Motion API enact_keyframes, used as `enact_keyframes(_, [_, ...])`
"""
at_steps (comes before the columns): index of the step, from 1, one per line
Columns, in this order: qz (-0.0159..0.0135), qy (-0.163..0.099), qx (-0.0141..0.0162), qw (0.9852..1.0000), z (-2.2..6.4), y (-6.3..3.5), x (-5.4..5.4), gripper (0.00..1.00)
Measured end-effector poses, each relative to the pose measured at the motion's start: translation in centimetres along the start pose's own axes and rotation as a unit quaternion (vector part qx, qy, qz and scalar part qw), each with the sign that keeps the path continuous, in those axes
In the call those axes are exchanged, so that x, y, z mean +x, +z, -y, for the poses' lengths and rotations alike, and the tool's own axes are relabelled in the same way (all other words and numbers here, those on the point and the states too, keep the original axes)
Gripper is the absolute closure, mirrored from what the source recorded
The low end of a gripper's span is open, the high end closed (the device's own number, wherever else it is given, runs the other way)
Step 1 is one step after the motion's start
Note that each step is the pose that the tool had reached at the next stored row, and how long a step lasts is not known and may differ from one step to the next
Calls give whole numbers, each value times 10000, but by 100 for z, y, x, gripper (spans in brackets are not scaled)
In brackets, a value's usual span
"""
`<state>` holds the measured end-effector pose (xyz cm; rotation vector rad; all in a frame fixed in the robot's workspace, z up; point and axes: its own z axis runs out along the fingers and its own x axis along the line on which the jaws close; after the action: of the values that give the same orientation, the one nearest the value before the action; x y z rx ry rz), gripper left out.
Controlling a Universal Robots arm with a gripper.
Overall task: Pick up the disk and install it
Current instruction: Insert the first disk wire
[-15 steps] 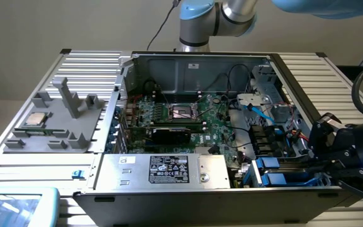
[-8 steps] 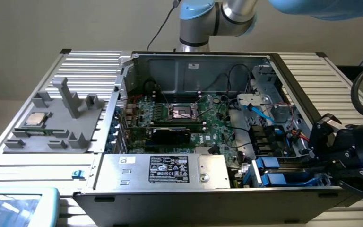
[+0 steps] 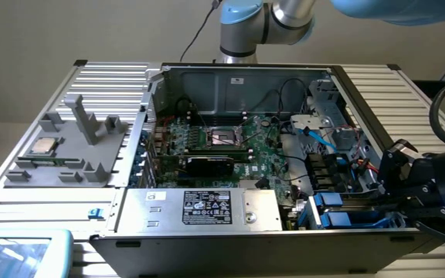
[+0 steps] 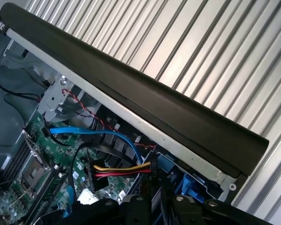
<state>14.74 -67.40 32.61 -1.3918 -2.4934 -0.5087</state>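
The ribbed tabletop [image 3: 408, 98] is occupied by an open computer case [image 3: 238, 87]; the end effector [image 3: 396, 188] is positioned at the case's edge on the exterior view's right, and it is partly closed; the blue-framed disk [image 3: 352, 219] is seen in the drive bay just beside it.

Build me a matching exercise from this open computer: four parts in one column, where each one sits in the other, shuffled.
1. processor chip
2. power supply
3. blue drive carriers
4. black expansion card

A. near corner of the case, exterior view's right
B. on the grey tray outside the case
C. on the motherboard, mid-case
D. along the case's near wall, bearing a black sticker

Pairs: 1-B, 2-D, 3-A, 4-C
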Motion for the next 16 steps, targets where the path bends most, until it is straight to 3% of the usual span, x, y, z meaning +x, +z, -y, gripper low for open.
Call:
enact_keyframes(3, [7, -69, -5, 10000, -3, 2, -3, 77])
enact_keyframes(7, [38, -123, -56, 9999, -6, 7, -8, 77])
enact_keyframes(16, [38, -123, -61, 9999, -5, 6, -6, 80])
